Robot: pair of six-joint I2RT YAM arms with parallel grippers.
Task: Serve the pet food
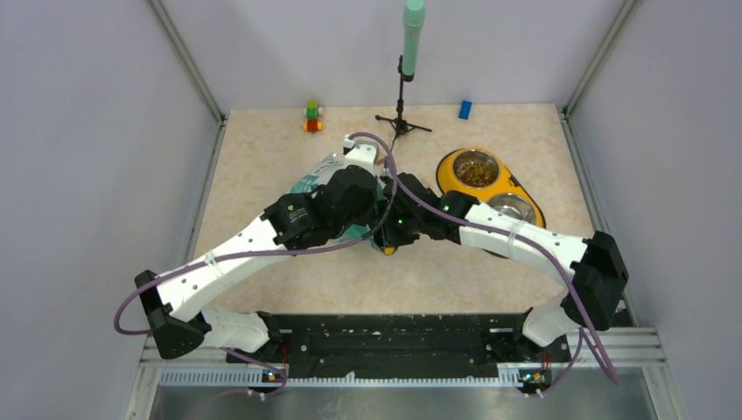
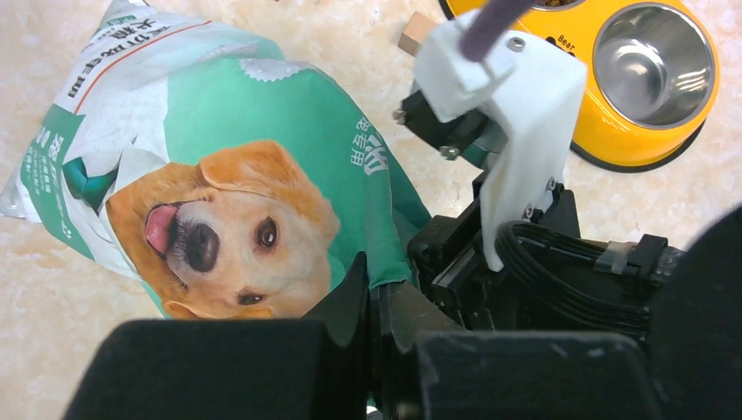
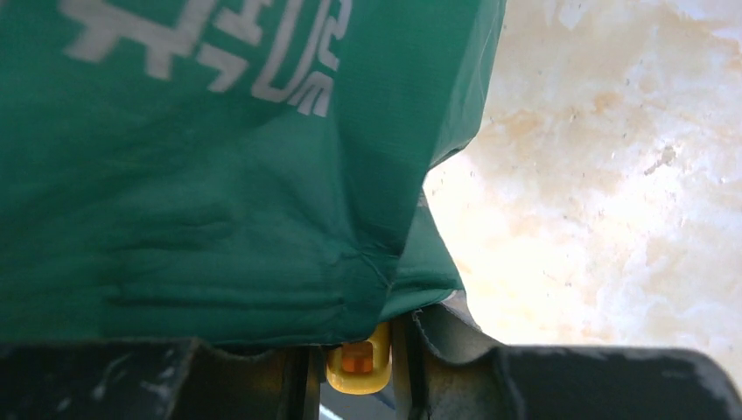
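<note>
The teal-and-white pouch (image 2: 254, 166) with the golden dog's face is held up by its edge, mostly under the arms in the top view (image 1: 317, 173). My left gripper (image 2: 381, 282) is shut on the pouch's near edge. My right gripper (image 3: 359, 354) is shut on a small yellow clip (image 3: 359, 366) at the pouch's green edge (image 3: 219, 175). Both grippers meet at mid-table (image 1: 385, 234). Brown pet food (image 1: 477, 170) fills the far cup of the yellow double bowl (image 1: 451, 166). The near steel cup (image 2: 652, 61) holds nothing.
A tan wooden cube (image 2: 416, 33) lies between pouch and bowl. At the back stand a small tripod with a green tube (image 1: 407, 52), a stack of coloured blocks (image 1: 312, 115) and a blue block (image 1: 465, 109). Grey walls close in both sides.
</note>
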